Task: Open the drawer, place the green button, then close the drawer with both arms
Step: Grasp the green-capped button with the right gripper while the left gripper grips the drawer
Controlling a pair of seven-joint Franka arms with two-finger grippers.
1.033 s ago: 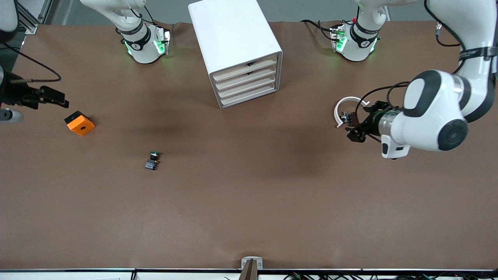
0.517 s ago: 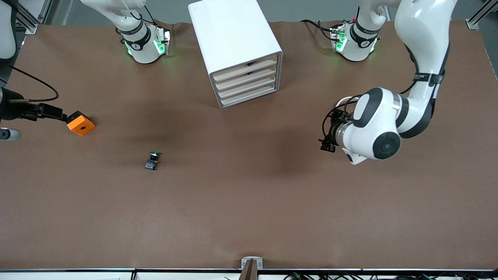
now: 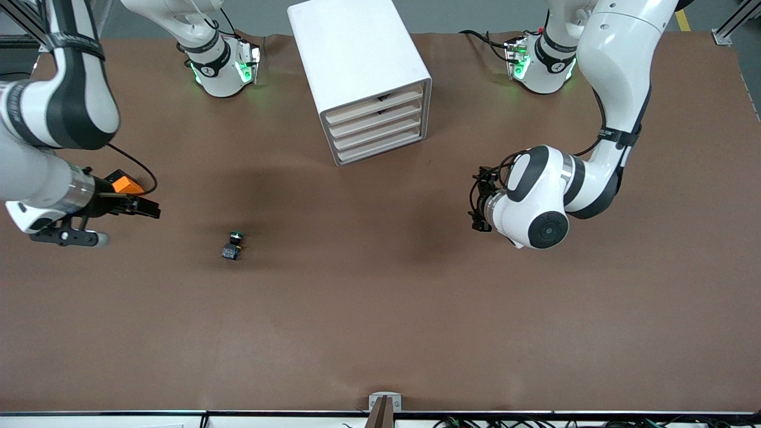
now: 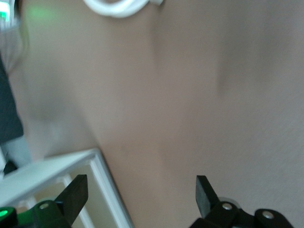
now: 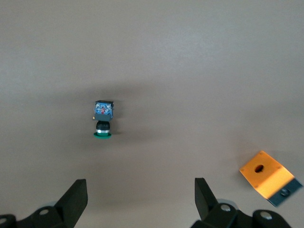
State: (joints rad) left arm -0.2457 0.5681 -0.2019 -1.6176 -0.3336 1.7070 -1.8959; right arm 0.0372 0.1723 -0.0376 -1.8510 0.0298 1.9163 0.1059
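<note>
In the front view, the white cabinet [image 3: 360, 77] stood at the top centre of the frame, its four cream-fronted drawers all pushed in; the lowest drawer [image 3: 382, 147] sat flush with the others. The button [image 3: 233, 246], green cap toward the top of the frame, lay on the brown table [image 3: 380, 333] in the centre-left of the frame, nearer to the camera than the cabinet and toward the right arm's end. The right gripper [image 3: 142, 208] hung at the left edge of the frame, up-left of the button and well apart from it, with the orange cube [image 3: 123, 182] partly hidden just above its wrist. The left gripper [image 3: 477, 202] hung in the centre-right of the frame over bare table, lower in the frame than the cabinet; its black fingers showed to the left of the arm's white wrist.

In the left wrist view, the left gripper [image 4: 141, 197] showed its two black fingers [image 4: 76, 197] wide apart at the bottom edge, holding nothing. A corner of the cabinet [image 4: 57, 173] filled the lower left of the frame, and a white arc [image 4: 118, 5] lay at the top edge.

In the right wrist view, the right gripper [image 5: 140, 202] also had its fingers [image 5: 205, 197] spread wide and empty at the bottom edge. The button [image 5: 103, 118] lay in the centre-left of the frame, and the orange cube [image 5: 269, 179] in the lower right.
</note>
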